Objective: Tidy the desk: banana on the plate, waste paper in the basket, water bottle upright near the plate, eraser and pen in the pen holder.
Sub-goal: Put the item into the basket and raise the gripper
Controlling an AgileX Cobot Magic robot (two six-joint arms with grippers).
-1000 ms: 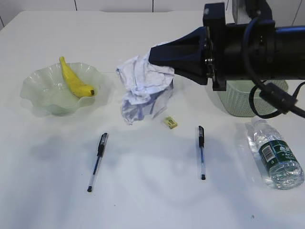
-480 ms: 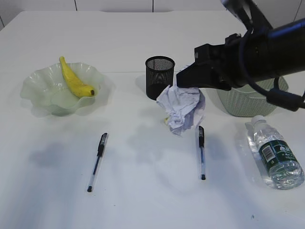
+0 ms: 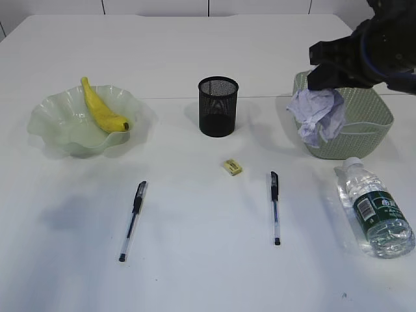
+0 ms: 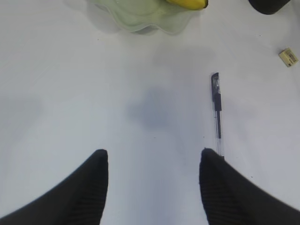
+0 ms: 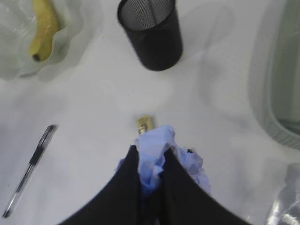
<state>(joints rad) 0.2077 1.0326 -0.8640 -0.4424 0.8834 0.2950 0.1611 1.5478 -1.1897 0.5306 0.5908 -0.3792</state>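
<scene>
My right gripper (image 3: 322, 83) is shut on the crumpled waste paper (image 3: 318, 116), which hangs at the left rim of the green basket (image 3: 364, 127). The right wrist view shows the paper (image 5: 157, 140) pinched between the fingers (image 5: 133, 183). The banana (image 3: 103, 110) lies in the pale green plate (image 3: 49, 123). The water bottle (image 3: 377, 211) lies on its side at the right. A yellow eraser (image 3: 232, 167) and two pens (image 3: 132, 220) (image 3: 274, 207) lie in front of the black mesh pen holder (image 3: 218, 106). My left gripper (image 4: 152, 157) hovers open over bare table beside a pen (image 4: 217, 110).
The left arm is out of the exterior view. The left wrist view catches the plate's edge (image 4: 140, 18) at the top and the eraser (image 4: 288, 56) at the right. The table's far edge runs behind the holder.
The right arm carried the waste paper to the right, from in front of the pen holder to the basket's left rim. The holder and eraser are uncovered again.
</scene>
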